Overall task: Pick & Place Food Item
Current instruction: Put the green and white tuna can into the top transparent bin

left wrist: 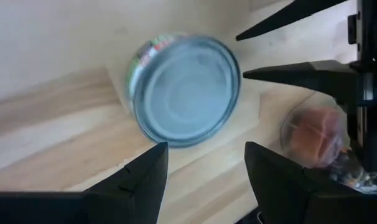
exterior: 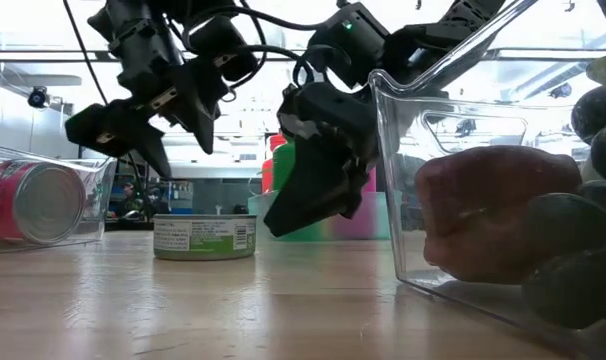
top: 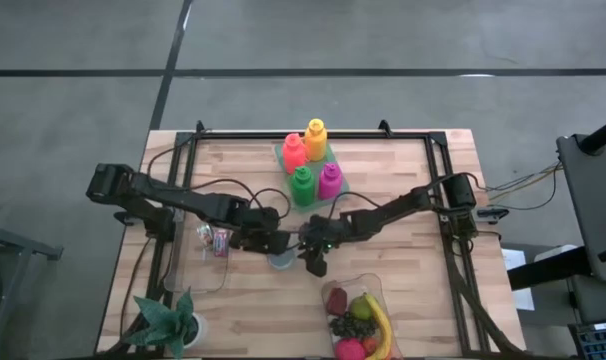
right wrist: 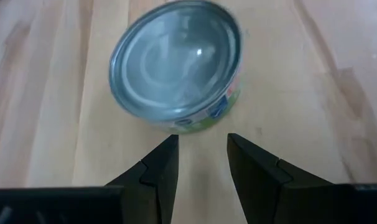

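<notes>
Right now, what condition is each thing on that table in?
Tin can: upright on the wood, lid sealed, nothing gripping it.
Left gripper: fingers apart, above the can.
Right gripper: fingers slightly apart, empty.
Fruit bin: holds fruit.
Left bin: holds a packet.

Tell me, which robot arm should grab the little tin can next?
Probably the left. The left gripper hangs open beside the can, its gap looking narrower than the can. The right gripper hangs close too, but its gap looks narrower.
</notes>
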Available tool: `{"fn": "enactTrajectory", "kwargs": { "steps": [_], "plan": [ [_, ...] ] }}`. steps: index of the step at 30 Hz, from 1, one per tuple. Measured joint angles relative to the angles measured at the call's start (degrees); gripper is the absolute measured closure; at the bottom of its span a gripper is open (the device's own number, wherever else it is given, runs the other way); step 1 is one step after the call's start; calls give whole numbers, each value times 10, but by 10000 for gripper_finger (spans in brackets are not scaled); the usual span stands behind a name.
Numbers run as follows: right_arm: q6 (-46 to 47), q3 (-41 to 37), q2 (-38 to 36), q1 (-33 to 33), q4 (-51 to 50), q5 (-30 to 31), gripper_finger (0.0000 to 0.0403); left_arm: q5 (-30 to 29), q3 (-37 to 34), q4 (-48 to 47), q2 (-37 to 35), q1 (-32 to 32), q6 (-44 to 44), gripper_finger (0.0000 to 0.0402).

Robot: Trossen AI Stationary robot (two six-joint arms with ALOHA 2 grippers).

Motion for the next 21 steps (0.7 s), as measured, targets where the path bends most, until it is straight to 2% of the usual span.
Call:
{"fn": "enactTrajectory", "kwargs": {
  "steps": [13,17,21],
  "plan": [
    [0,-2,1,1,6,-2,269,-1,-3,21,21,-15,-13,185],
    [0,-2,2,0,19,-1,269,-12,-22,35,21,-14,-15,185],
    [0,-2,3,1,23,-2,269,-14,-55,67,21,-15,-53,185]
  ]
}}
